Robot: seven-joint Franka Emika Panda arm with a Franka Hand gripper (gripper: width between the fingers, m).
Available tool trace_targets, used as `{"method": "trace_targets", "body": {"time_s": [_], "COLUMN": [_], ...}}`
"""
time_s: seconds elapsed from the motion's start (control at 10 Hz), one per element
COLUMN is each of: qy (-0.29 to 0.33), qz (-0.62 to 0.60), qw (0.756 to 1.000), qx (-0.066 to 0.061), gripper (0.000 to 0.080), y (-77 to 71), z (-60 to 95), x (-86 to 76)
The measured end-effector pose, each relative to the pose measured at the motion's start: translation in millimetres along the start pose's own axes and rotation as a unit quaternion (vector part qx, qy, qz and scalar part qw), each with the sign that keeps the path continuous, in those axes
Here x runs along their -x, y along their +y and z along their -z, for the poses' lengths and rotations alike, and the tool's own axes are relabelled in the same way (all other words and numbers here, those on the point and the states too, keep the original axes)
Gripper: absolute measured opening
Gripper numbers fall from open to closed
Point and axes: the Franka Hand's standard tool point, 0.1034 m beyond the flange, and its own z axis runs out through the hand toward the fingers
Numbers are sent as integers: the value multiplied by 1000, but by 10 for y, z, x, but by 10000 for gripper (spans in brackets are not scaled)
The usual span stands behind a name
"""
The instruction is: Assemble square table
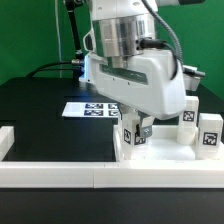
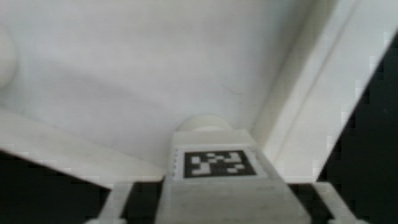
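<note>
The fingers (image 1: pixel 137 128) come down from the white arm (image 1: pixel 135 70) near the middle of the exterior view and are clamped on a short white leg (image 1: pixel 131 134) that bears a black-and-white tag; in the wrist view the same leg (image 2: pixel 215 160) stands upright between the two fingers (image 2: pixel 143 202), its tag facing the camera and its rounded top pointing away; just behind the leg lies the large flat white square panel (image 2: pixel 125 90), with a raised rim (image 2: pixel 302 90) running along one side, and the leg's top appears close to or touching the panel near that rim, though contact cannot be told for sure; in the exterior view the panel (image 1: pixel 165 150) sits on the black bench (image 1: pixel 50 120) toward the exterior view's right, mostly hidden by the arm; two more tagged white legs stand upright at the exterior view's right, one (image 1: pixel 187 113) just behind the panel and another (image 1: pixel 209 134) at the far right edge; the marker board (image 1: pixel 92 108) lies flat on the bench behind the arm, toward the middle; a long low white border rail (image 1: pixel 60 172) runs along the near edge of the bench, with a short upright end at the exterior view's left; a green wall fills the background.
</note>
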Motion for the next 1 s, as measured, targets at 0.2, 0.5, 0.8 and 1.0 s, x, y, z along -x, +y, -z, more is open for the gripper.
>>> {"method": "trace_targets", "body": {"time_s": [0.2, 0.5, 0.8, 1.0], "qy": [-4, -14, -16, -16], "qz": [-137, -253, -273, -178], "qw": [990, 967, 962, 984], "qx": [-19, -26, -27, -18], "gripper": [287, 287, 320, 456], "y": [-30, -56, -53, -7], "z": [-4, 0, -2, 7], "x": [33, 20, 17, -40]}}
